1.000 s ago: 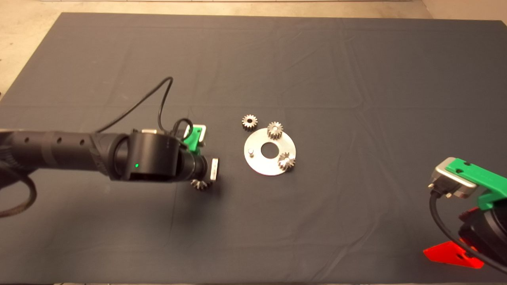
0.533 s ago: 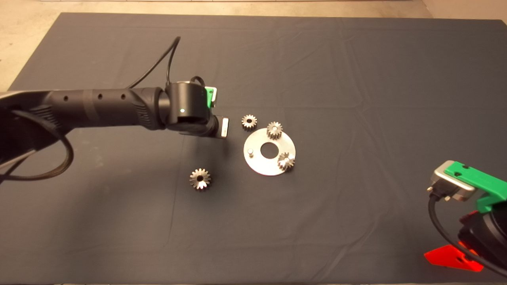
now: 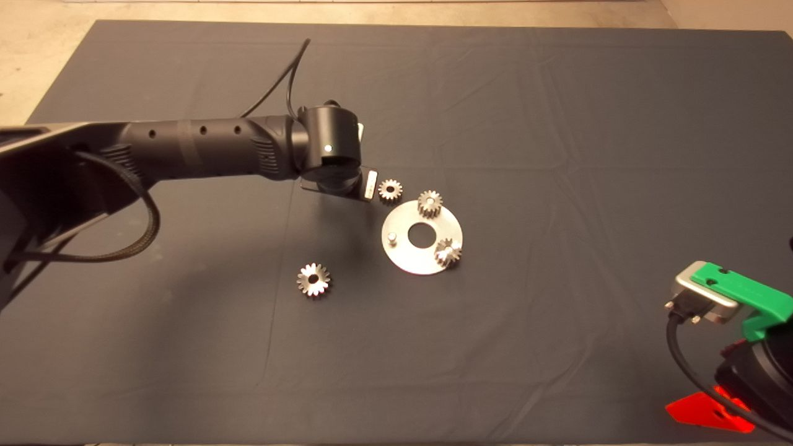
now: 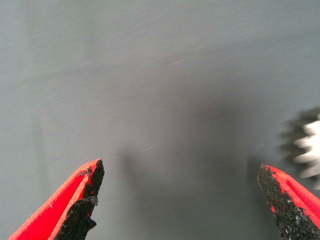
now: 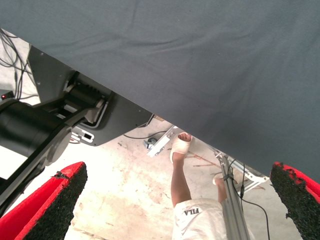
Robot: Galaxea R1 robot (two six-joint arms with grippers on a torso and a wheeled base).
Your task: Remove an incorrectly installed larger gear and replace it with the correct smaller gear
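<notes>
Four gears are out on the dark mat (image 3: 557,124). Two sit on the round silver plate (image 3: 406,257) in the middle: one gear (image 3: 429,203) at its far edge, another (image 3: 447,252) at its near right edge, and a bare peg (image 3: 391,236) stands on the plate's left side. Just off the plate's far left edge lies the smaller gear (image 3: 390,190), flat on the cloth, dull grey with a dark centre hole. Well to the near left of the plate, alone on the mat, lies the larger gear (image 3: 313,279), bright and flat-faced. The left arm reaches in from the left, and the left gripper (image 4: 180,200) hangs right beside the smaller gear, on its left; in the wrist view its red fingers (image 4: 82,200) are spread wide with only mat between them, and a blurred toothed gear edge shows just outside one pad. The right gripper (image 5: 180,200) is parked at the near right edge of the mat, fingers wide apart, its wrist camera looking past the mat's edge to the floor, where a person's leg (image 5: 181,175) and sandalled foot show.
</notes>
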